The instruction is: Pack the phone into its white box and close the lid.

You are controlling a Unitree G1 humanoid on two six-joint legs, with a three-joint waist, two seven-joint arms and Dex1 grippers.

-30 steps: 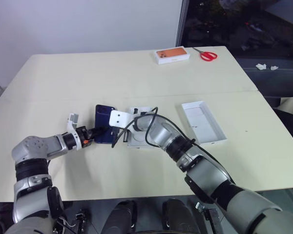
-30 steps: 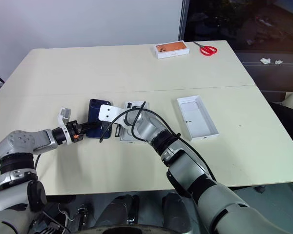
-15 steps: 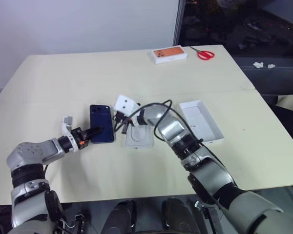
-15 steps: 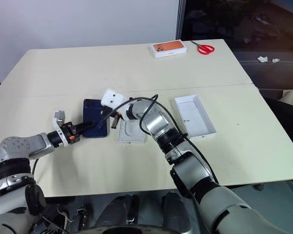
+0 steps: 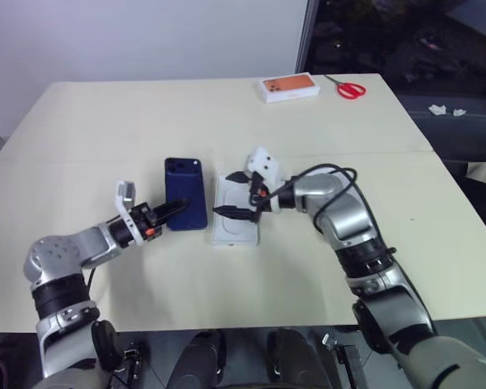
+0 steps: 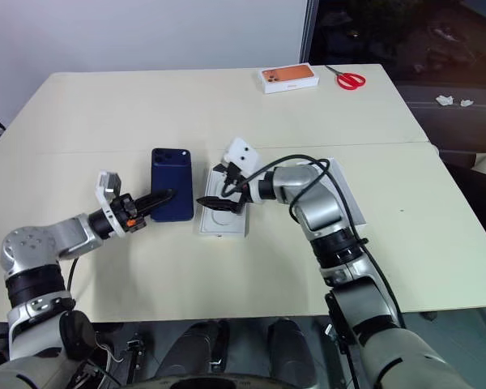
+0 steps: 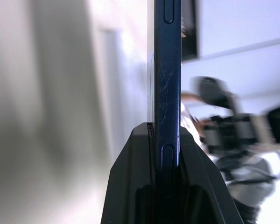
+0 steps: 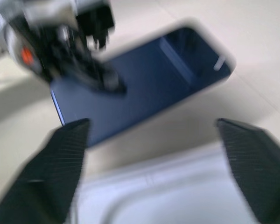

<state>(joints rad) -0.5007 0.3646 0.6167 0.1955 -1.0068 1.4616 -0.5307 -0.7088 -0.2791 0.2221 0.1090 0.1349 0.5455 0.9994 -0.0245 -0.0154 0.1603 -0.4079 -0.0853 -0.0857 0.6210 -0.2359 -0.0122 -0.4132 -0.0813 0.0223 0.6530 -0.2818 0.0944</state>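
Cream table (image 5: pixel 105 121): left gripper (image 5: pixel 172 211) clamps the phone (image 5: pixel 185 203), right gripper (image 5: pixel 236 194) spread

white box (image 6: pixel 346 193) mostly hidden behind right arm, phone (image 8: pixel 144 81) blurred in right wrist view

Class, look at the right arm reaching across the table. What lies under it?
Under the right gripper, whose jaws stand open, lies a white tray with an oval recess. Behind the forearm, a white box peeks out at its edge; whatever it holds is covered.
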